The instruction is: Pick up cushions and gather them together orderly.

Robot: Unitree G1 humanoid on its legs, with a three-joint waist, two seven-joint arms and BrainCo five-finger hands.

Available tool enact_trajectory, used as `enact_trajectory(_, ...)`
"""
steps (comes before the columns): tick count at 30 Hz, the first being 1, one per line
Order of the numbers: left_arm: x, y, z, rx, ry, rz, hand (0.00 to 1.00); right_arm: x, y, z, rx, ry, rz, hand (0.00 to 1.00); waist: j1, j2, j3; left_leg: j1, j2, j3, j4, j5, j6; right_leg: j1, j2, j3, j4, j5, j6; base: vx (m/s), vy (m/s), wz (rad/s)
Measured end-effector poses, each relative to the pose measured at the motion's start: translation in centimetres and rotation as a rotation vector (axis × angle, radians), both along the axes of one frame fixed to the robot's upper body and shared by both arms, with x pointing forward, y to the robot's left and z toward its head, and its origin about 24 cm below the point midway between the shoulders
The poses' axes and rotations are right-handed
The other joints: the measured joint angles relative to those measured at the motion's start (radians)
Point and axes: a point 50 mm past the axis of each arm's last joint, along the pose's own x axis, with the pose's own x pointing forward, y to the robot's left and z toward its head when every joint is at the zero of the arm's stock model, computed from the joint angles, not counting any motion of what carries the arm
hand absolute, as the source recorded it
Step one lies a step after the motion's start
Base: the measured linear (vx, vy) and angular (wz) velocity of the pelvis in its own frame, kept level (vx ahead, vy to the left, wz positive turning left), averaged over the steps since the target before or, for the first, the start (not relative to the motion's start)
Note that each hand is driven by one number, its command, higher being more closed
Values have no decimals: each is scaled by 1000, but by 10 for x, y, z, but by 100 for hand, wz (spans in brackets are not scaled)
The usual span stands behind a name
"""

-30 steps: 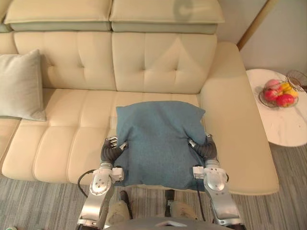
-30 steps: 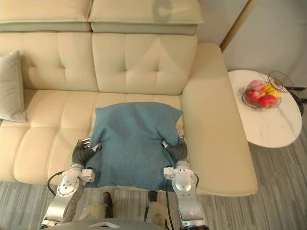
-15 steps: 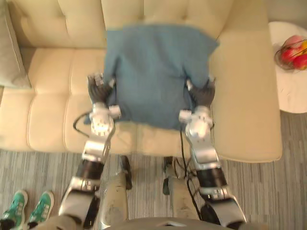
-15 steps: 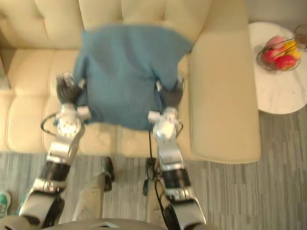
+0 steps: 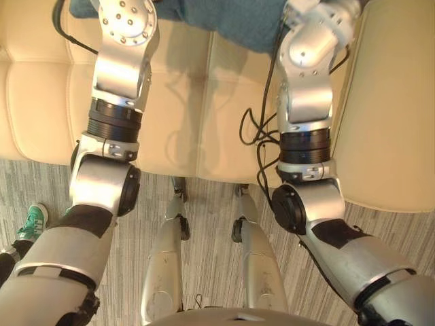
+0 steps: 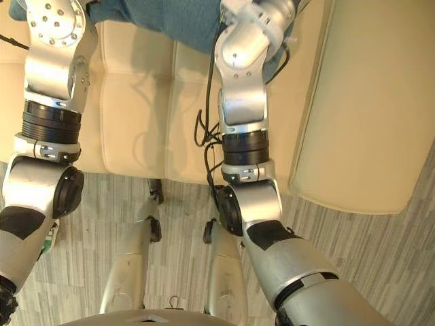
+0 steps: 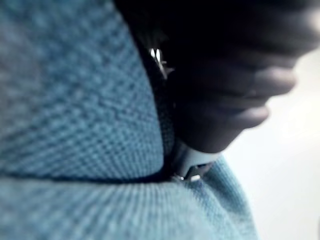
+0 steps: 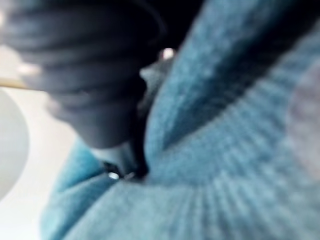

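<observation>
The blue-green cushion of woven fabric (image 5: pixel 217 13) is over the seat of the cream leather sofa (image 5: pixel 197 109), between the two silver arms which reach toward the sofa's back. The left hand (image 7: pixel 220 90) is pressed against the cloth at the cushion's left side and the right hand (image 8: pixel 85 75) at its right side. Both are sunk in the folds, so I cannot tell how far either one is open.

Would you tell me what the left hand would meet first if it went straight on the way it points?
The cushion: in the wrist view the left hand lies right against its blue fabric, so it would likely press deeper into it; what lies behind is hidden.
</observation>
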Motion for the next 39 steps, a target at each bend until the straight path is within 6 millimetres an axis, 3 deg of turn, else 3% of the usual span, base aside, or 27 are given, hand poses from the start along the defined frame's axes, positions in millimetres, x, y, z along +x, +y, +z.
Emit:
enact_trajectory(3,4,4,-1,-14,20,5,0,3,-10,9,19,4,13,0,5,0,0,-29,2,-11,-27,19,-10,-33,3,-9,0,0,0,0,14,11)
enact_trajectory(7,13,12,-9,-18,70,-2,0,15,-15,3,32,66,55,0,3,1,0,-66,5,-16,-41,30,-13,-69,6,-28,0,0,0,19,30,10)
enact_trajectory(10,26,29,-41,-52,171,-8,0,32,-17,-16,23,186,97,0,2,11,14,-73,6,-12,-42,30,-13,-78,8,-26,0,0,0,23,42,-3)
enact_trajectory(12,35,38,-69,-88,251,-10,0,33,-21,-23,8,198,96,0,-1,12,15,-73,9,-10,-56,35,-20,-86,11,-23,0,0,0,17,26,-5)
enact_trajectory(13,38,39,-77,-101,274,-16,0,33,-23,-24,2,199,94,0,-2,12,15,-74,10,-9,-58,35,-20,-88,13,-21,0,0,0,10,20,-6)
enact_trajectory(15,47,41,-115,-152,386,-53,0,29,-28,-30,-8,185,86,0,-3,12,16,-77,13,0,-58,35,-21,-95,16,-12,0,0,0,8,25,-7)
enact_trajectory(18,51,36,-144,-178,472,-99,0,31,-33,-44,-19,216,86,0,-7,11,16,-67,15,17,-58,38,-25,-95,17,3,9,-1,0,-2,23,-7)
enact_trajectory(24,46,39,-151,-166,466,-110,0,25,-45,-68,-15,226,78,0,-4,11,17,-25,17,42,-56,38,-25,-83,18,28,44,-6,-6,-21,5,-11)
enact_trajectory(29,25,61,-167,-133,415,-74,0,5,-73,-100,-48,232,21,0,-5,10,19,50,25,41,-39,31,-18,-16,22,28,81,-36,-11,-37,-27,-1)
enact_trajectory(31,15,74,-189,-129,436,-54,0,-6,-83,-122,-77,265,-1,0,-6,10,24,101,31,40,-36,24,-16,20,25,27,125,-66,-11,-32,-42,1)
enact_trajectory(33,-3,88,-231,-145,524,-39,0,-22,-92,-157,-133,352,-24,0,-7,10,25,172,33,40,-11,-4,-16,66,21,27,201,-126,-9,3,-39,2)
enact_trajectory(34,-8,90,-243,-151,550,-34,0,-24,-93,-166,-149,378,-22,0,-7,10,25,185,33,39,3,-14,-16,75,18,27,222,-143,-10,57,-48,5)
enact_trajectory(35,-22,93,-280,-184,649,-40,0,-32,-97,-199,-194,497,1,0,-5,9,25,226,34,39,52,-49,-11,109,10,28,288,-189,-7,83,-50,4)
enact_trajectory(36,-27,93,-292,-204,677,-47,0,-35,-97,-209,-210,537,6,0,-5,9,25,237,35,37,71,-61,-11,122,7,27,304,-201,-7,109,-53,5)
enact_trajectory(39,-58,85,-354,-314,858,-71,0,-53,-93,-271,-229,774,100,0,-3,7,26,308,44,25,170,-138,-10,210,1,23,373,-265,1,97,-11,3)
